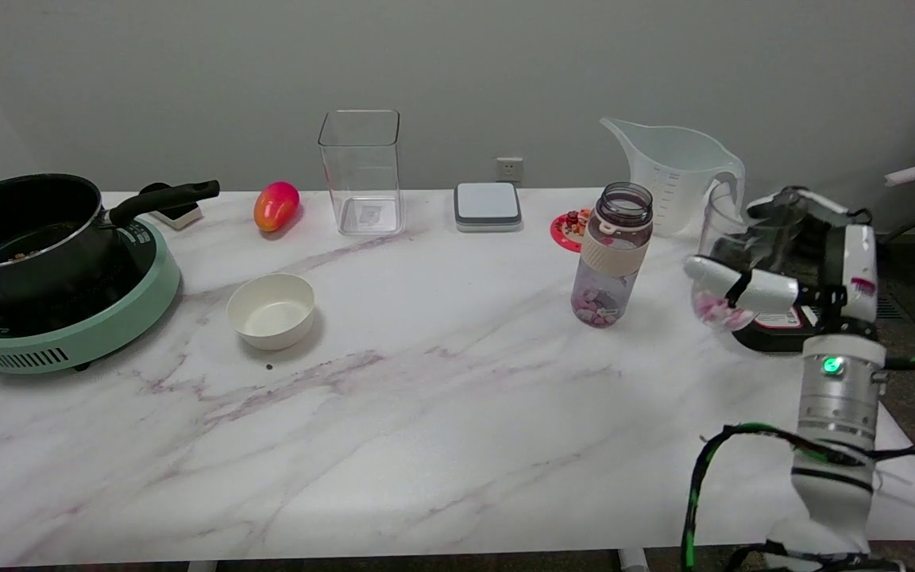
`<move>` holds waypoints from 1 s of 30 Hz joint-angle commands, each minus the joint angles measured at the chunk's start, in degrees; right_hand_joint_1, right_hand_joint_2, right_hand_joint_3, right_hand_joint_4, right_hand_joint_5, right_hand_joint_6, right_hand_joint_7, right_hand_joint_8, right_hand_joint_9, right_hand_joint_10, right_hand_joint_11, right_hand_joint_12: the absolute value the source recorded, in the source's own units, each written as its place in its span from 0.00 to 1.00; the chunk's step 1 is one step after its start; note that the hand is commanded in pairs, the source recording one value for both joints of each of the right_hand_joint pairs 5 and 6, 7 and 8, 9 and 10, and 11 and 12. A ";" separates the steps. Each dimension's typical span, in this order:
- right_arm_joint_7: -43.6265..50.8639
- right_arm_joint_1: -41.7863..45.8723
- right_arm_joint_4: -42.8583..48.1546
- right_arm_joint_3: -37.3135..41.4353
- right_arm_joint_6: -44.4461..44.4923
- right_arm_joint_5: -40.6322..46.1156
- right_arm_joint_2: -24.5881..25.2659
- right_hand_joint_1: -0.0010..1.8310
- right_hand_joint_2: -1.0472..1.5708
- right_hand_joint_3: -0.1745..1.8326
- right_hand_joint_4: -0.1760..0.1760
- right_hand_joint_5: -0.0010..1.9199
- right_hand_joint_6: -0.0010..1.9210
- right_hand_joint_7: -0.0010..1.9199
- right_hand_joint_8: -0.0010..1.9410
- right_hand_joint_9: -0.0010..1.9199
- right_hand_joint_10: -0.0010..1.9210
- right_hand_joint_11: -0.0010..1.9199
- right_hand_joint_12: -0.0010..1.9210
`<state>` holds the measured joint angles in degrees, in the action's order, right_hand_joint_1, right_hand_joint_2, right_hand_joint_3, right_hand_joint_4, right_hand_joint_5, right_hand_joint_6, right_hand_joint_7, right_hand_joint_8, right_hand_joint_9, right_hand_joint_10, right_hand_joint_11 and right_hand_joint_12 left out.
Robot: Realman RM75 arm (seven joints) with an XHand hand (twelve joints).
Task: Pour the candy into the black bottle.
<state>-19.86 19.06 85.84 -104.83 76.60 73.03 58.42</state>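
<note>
1. The right hand (783,262) is at the right edge of the table (442,413), raised a little above it; its fingers are wrapped around a clear glass (723,262), so it is holding the glass; one white finger (739,287) lies across the front of the glass.
2. The glass is about upright; some pink and white candy (721,311) lies in its bottom, below that finger.
3. The bottle (612,254) stands upright on the table to the left of the hand, near but apart from it; it has a dark smoky body, a pale band around its neck and an open mouth with no lid; a few pieces of candy are already in its bottom.
4. Behind the hand, touching the glass or just beside it (I cannot tell which), stands a big clear measuring jug (676,171); a small red coaster (569,230) lies behind the bottle.
5. Further left of the hand, along the far side of the table, are a grey and white square box (488,206), a tall clear container (360,171) and a pink-orange mango (276,206).
6. Well apart from the hand, at the left, a white bowl (271,311) sits on the table; beyond it a black pot (25,230) stands on a green cooker (68,318).
</note>
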 commanded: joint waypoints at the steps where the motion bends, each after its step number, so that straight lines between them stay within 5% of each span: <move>1: 11.95 0.75 1.99 15.21 -8.57 -2.07 -9.18 0.79 0.78 0.61 0.50 0.60 0.60 0.78 0.77 0.77 0.77 0.63 0.63; 16: 12.68 -1.22 0.79 32.94 -40.00 -16.74 -9.80 0.84 0.62 0.77 0.50 0.54 0.54 0.73 0.73 0.72 0.72 0.58 0.58; 30: 11.53 -3.68 1.66 35.91 -49.08 -26.51 -14.69 0.83 0.61 0.77 0.50 0.55 0.55 0.73 0.73 0.71 0.71 0.58 0.58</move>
<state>-8.82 17.83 87.17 -77.14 43.57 57.32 48.80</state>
